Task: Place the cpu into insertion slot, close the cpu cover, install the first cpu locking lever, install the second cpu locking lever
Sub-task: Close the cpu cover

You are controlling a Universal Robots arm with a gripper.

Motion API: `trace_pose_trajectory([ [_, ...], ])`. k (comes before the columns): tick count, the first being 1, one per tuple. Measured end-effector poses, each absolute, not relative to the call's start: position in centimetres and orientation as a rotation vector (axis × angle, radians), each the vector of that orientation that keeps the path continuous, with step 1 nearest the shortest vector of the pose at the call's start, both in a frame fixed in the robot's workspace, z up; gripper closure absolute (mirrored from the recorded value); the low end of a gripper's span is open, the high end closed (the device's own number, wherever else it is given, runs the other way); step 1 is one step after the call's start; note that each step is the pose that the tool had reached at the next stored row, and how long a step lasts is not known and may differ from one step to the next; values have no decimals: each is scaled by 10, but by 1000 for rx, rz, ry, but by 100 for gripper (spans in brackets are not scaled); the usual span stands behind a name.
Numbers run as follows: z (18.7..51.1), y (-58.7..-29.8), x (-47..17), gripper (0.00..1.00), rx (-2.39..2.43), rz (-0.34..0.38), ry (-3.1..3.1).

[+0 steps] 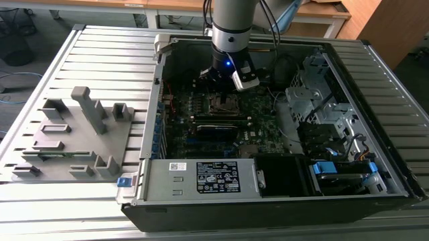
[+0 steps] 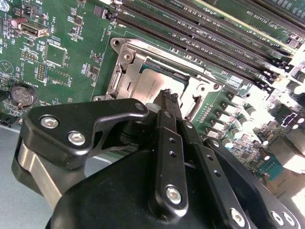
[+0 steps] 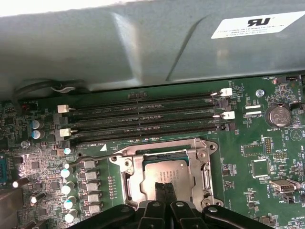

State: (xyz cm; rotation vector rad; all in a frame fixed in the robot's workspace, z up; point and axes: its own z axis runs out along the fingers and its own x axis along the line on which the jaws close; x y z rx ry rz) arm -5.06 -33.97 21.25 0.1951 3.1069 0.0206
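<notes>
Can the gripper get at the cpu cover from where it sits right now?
Probably yes: in the first wrist view the shut gripper hangs right over the cpu, and the cpu cover framing it lies bare, with nothing between them.

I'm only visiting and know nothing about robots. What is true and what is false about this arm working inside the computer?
1. The cpu lies in the insertion slot. True.
2. The gripper is wide open. False: it is shut, with its tips just over the cpu.
3. The long memory slots hold memory sticks. False: most look empty, but one holds a stick.
4. The cpu cover lies down around the cpu. True.
5. A round coin battery sits on the board. True.
</notes>
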Motion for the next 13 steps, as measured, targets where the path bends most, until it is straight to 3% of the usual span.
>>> trace_pose_trajectory([
  [13, 208, -340, -71, 89, 195, 21, 3100],
])
